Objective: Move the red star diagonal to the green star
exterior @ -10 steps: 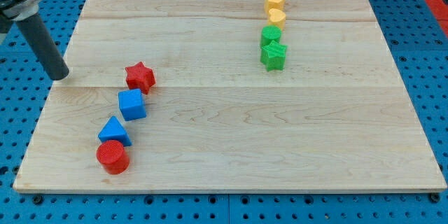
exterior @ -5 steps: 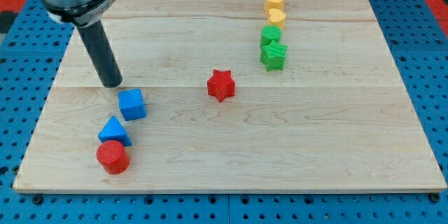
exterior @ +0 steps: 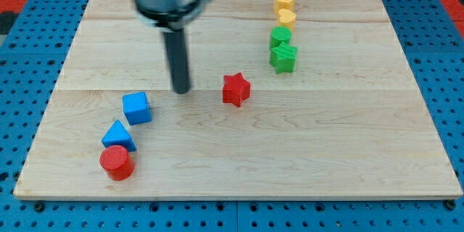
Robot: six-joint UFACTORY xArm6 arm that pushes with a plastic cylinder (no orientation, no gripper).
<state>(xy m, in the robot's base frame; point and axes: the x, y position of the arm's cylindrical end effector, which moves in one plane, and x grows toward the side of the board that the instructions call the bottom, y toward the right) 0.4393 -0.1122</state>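
Observation:
The red star (exterior: 235, 89) lies near the middle of the wooden board, below and to the left of the green star (exterior: 283, 57). My tip (exterior: 181, 90) rests on the board to the left of the red star, with a clear gap between them. The rod rises from the tip toward the view's top. The green star sits at the bottom of a column of blocks at the upper right.
Above the green star stand a green block (exterior: 280, 38), a yellow heart-like block (exterior: 287, 19) and a yellow cylinder (exterior: 284, 1). At the lower left lie a blue cube (exterior: 137, 107), a blue triangle (exterior: 118, 135) and a red cylinder (exterior: 116, 162).
The red star has slid from beside the blue cube to the board's middle. My tip has moved right from the board's left edge to just left of the star.

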